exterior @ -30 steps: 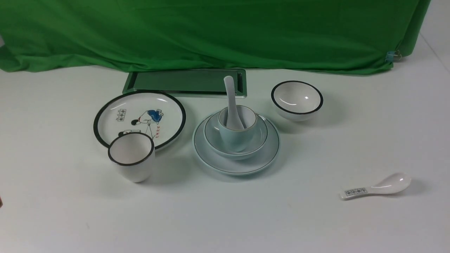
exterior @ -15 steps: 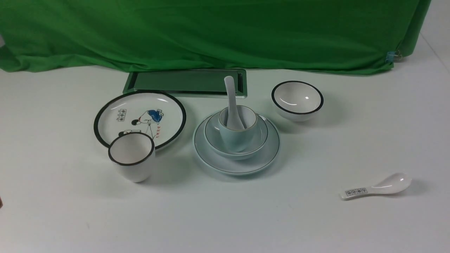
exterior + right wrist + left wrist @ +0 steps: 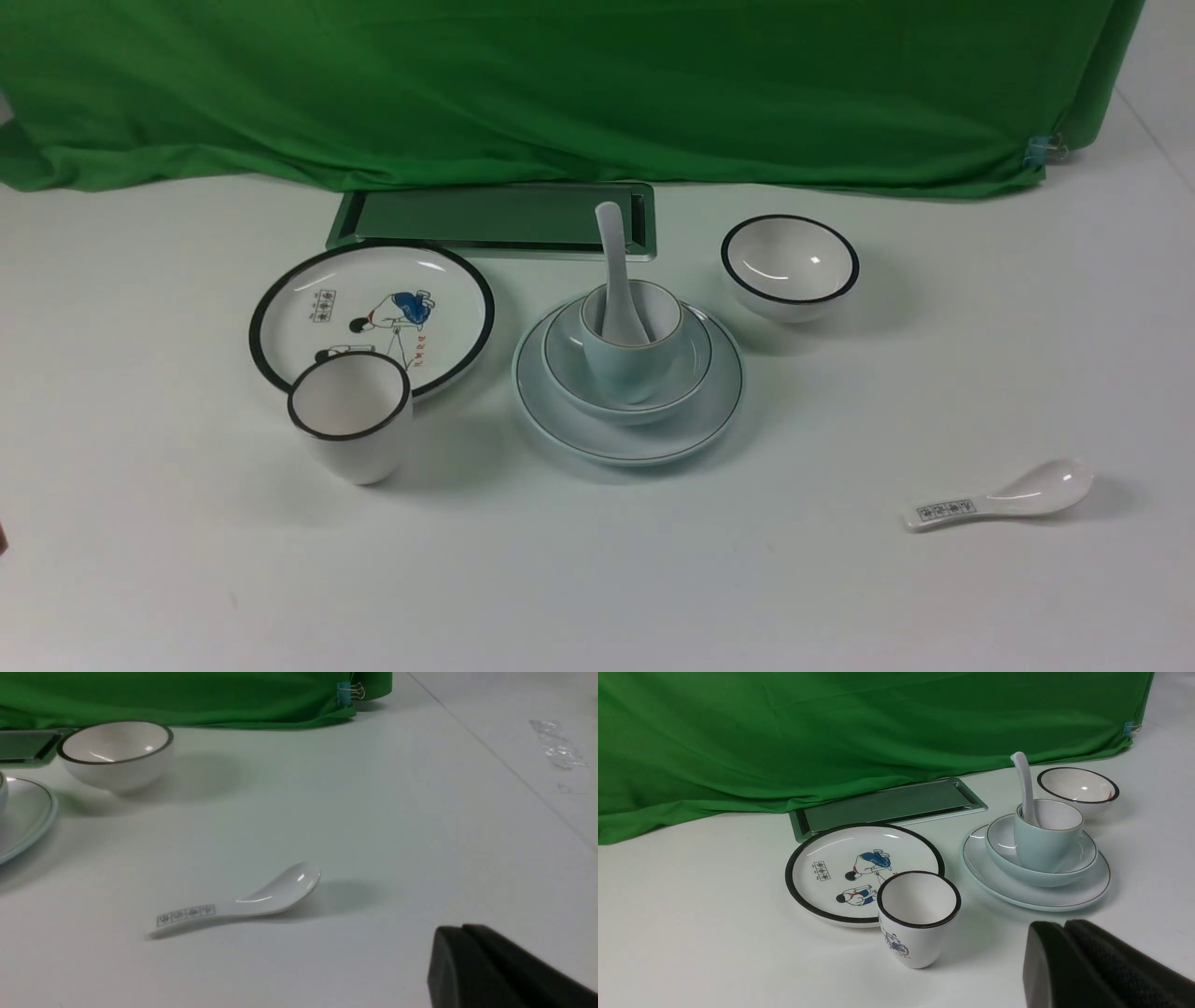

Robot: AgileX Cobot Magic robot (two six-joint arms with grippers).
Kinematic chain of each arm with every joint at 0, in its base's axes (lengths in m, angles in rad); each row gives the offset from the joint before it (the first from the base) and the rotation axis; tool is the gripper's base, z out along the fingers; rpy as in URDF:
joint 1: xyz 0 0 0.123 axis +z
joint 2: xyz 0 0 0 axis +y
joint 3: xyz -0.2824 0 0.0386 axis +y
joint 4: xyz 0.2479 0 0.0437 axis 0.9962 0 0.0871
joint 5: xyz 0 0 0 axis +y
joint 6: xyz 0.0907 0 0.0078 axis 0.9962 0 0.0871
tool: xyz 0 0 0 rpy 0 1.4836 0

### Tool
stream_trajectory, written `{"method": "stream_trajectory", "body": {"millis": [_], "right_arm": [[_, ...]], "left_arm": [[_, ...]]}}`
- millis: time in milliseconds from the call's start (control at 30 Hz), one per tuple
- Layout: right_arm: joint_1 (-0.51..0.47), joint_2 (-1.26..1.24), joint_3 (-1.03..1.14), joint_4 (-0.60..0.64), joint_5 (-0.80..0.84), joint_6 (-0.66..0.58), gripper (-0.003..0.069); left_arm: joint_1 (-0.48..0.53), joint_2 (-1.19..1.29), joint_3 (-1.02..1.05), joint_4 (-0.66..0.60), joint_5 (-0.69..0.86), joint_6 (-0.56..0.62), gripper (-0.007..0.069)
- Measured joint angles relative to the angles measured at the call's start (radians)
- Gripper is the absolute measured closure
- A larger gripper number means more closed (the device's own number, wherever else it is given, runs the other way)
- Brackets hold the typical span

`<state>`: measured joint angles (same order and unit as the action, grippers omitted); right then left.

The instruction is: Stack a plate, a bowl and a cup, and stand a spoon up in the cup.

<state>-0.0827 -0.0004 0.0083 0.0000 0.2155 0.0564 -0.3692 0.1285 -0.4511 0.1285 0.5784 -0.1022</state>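
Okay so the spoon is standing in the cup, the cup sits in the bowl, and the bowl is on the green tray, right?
Not quite: the bowl is on the pale plate, not the green tray, as the front view shows. The spoon does stand in the cup, and the cup sits in the bowl.

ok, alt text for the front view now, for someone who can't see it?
A spoon stands in a pale cup, inside a bowl on a plate. To the left, a black-rimmed cup overlaps a cartoon plate; to the right are a black-rimmed bowl and, nearer, a patterned spoon.
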Motion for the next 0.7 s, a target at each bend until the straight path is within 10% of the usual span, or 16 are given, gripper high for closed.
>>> {"method": "stream_trajectory", "body": {"millis": [700], "right_arm": [[0.0,0.0,0.0,0.0,0.003,0.001,0.0613]], "left_arm": [[0.0,0.0,0.003,0.002,-0.004,0.0,0.0656]]}}
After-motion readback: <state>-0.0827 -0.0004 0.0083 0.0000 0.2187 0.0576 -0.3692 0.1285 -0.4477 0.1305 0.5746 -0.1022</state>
